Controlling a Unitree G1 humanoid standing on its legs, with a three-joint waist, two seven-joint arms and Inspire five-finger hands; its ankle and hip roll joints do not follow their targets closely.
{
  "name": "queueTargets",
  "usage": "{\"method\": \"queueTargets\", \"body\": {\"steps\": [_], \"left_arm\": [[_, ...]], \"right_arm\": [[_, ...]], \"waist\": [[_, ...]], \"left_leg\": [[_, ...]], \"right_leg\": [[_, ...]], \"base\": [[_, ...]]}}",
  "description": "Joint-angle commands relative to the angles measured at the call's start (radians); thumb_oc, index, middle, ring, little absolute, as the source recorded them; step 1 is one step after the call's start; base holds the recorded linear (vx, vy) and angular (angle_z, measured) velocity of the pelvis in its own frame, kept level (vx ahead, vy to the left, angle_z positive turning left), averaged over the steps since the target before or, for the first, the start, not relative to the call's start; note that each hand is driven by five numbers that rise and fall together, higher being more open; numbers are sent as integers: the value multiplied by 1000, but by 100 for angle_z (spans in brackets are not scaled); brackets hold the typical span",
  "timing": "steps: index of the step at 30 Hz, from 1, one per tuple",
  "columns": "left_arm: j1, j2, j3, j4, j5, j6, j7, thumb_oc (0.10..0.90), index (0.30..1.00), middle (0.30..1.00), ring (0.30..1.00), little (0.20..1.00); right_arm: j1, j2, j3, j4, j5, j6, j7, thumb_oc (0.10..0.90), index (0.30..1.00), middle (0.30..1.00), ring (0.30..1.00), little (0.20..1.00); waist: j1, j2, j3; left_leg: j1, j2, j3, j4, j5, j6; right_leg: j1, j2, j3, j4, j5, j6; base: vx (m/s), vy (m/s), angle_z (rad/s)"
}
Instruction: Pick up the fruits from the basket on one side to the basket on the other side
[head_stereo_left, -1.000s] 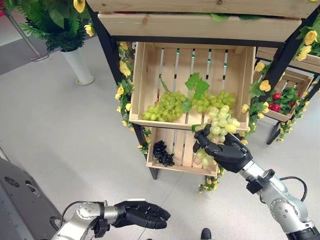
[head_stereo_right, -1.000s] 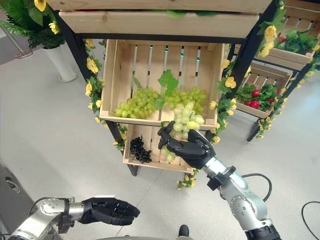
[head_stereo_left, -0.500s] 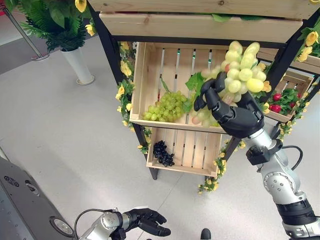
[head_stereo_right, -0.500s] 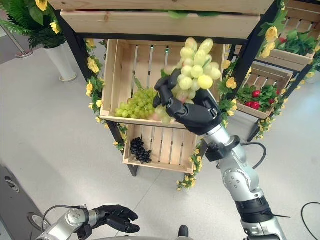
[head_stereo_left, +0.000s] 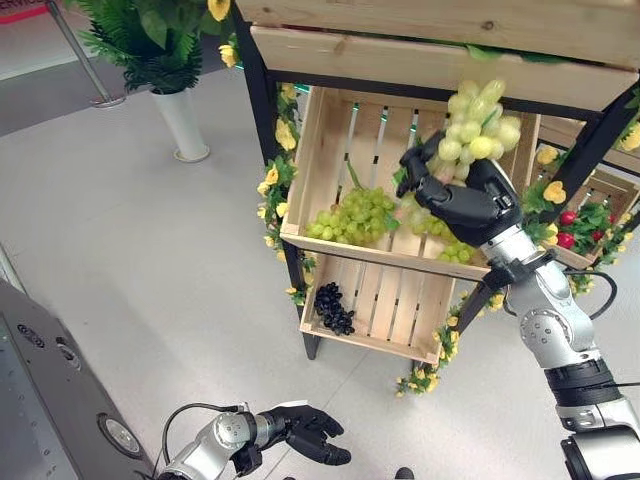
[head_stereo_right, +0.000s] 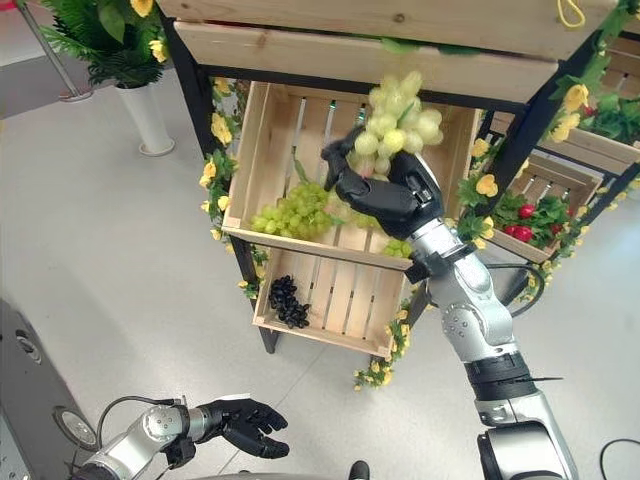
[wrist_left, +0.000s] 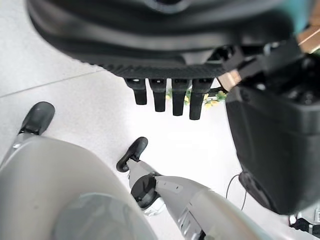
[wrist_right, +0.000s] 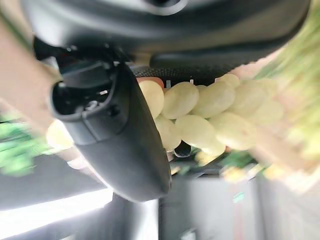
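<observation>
The right hand (head_stereo_left: 468, 205) is gripping a pale grape bunch (head_stereo_left: 478, 125), its fingers clenched around the lower end, the long axis standing upright just in front of the upper crate (head_stereo_left: 322, 165). The left hand (head_stereo_left: 308, 447) is hanging relaxed, fingers loose, well below that crate.

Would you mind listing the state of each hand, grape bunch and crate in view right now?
Right hand: shut on pale grape bunch, raised before upper crate.
Left hand: low over floor, open, holding nothing.
Green grapes: lying in upper crate.
Dark grapes: lying in lower crate.
</observation>
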Motion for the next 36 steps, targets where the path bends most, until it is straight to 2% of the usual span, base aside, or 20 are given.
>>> {"method": "queueTargets", "body": {"steps": [1,3,5,6,9,12,15,22,28,29,30,31,32,33,36], "left_arm": [[-128,59,-40,-72,-85,-67,-14,800,900,900,900,900],[-130,62,-43,-84,-108,-53,-14,800,900,900,900,900],[-133,67,-48,-111,-117,-36,-9,800,900,900,900,900],[-132,67,-47,-112,-117,-35,-9,800,900,900,900,900],[-139,74,-66,-130,-125,-32,-15,800,900,900,900,900],[-145,81,-77,-136,-118,-30,-32,800,900,900,900,900],[-137,108,-84,-164,-107,-27,-54,800,900,900,900,900],[-130,150,-91,-204,-127,-24,-70,800,900,900,900,900],[-135,172,-91,-203,-169,-39,-73,800,900,900,900,900],[-134,172,-87,-211,-181,-36,-84,800,900,900,900,900],[-134,174,-86,-215,-183,-35,-86,800,900,900,900,900],[-132,175,-86,-220,-183,-35,-88,800,900,900,900,900],[-132,176,-86,-222,-181,-36,-89,800,900,900,900,900],[-132,179,-85,-228,-183,-36,-94,800,900,900,900,900],[-139,179,-87,-222,-192,-35,-92,800,900,900,900,900]], "right_arm": [[-220,-108,-21,52,-167,-101,-51,400,300,300,300,300],[-232,-134,0,98,-247,-117,-74,400,300,300,300,300],[-257,-190,40,169,-434,-164,-157,400,300,300,300,300],[-258,-189,41,169,-436,-164,-159,400,300,300,300,300],[-315,-273,142,245,-665,-187,-256,400,300,300,300,300],[-345,-303,198,295,-715,-183,-305,400,300,300,300,300],[-376,-340,268,345,-844,-176,-399,400,300,300,300,300],[-407,-385,337,422,-916,-123,-528,400,300,300,300,300],[-448,-417,350,468,-874,-22,-547,400,300,300,300,300],[-450,-418,346,476,-856,15,-536,400,300,300,300,300],[-451,-420,346,480,-843,24,-532,420,331,331,331,331],[-453,-421,346,487,-833,42,-525,519,479,479,479,479],[-453,-419,344,491,-829,55,-521,645,667,667,667,667],[-452,-413,340,500,-824,80,-509,800,900,900,900,900],[-461,-400,344,514,-825,131,-477,800,900,900,900,900]], "waist": [[9,-36,-21],[12,-37,-21],[20,-40,-21],[20,-40,-21],[35,-47,-20],[42,-48,-17],[55,-47,-14],[66,-40,-7],[71,-38,-3],[71,-38,-3],[71,-38,-3],[71,-38,-3],[70,-37,-3],[70,-36,-4],[67,-36,-5]], "left_leg": [[-4,-70,-3,9,-65,56],[-3,-72,-6,9,-65,57],[-3,-74,-10,9,-64,59],[-3,-74,-10,9,-64,59],[-4,-77,-16,9,-60,59],[-2,-80,-21,9,-59,61],[-1,-82,-27,9,-59,64],[1,-83,-30,9,-58,65],[0,-87,-36,9,-60,64],[0,-89,-36,9,-61,65],[0,-89,-36,9,-62,66],[0,-89,-36,9,-62,66],[0,-89,-36,9,-63,66],[0,-90,-38,9,-63,65],[2,-91,-37,9,-63,66]], "right_leg": [[84,-42,12,8,-77,28],[86,-42,11,8,-76,29],[87,-45,4,8,-74,32],[87,-45,4,8,-74,32],[89,-49,-8,8,-69,36],[92,-51,-13,8,-67,38],[94,-54,-19,8,-66,42],[96,-58,-23,8,-64,47],[96,-60,-29,8,-62,51],[96,-61,-29,8,-61,51],[96,-61,-29,8,-61,51],[96,-60,-28,8,-61,51],[96,-60,-28,8,-61,52],[95,-60,-26,8,-62,51],[96,-61,-23,8,-62,51]], "base": [[20,12,6],[16,8,9],[11,3,15],[8,3,10],[1,1,3],[6,-4,8],[11,-5,14],[7,-6,6],[2,-4,4],[-2,3,3],[-1,3,4],[0,3,4],[-2,5,5],[-4,9,4],[0,0,0]]}}
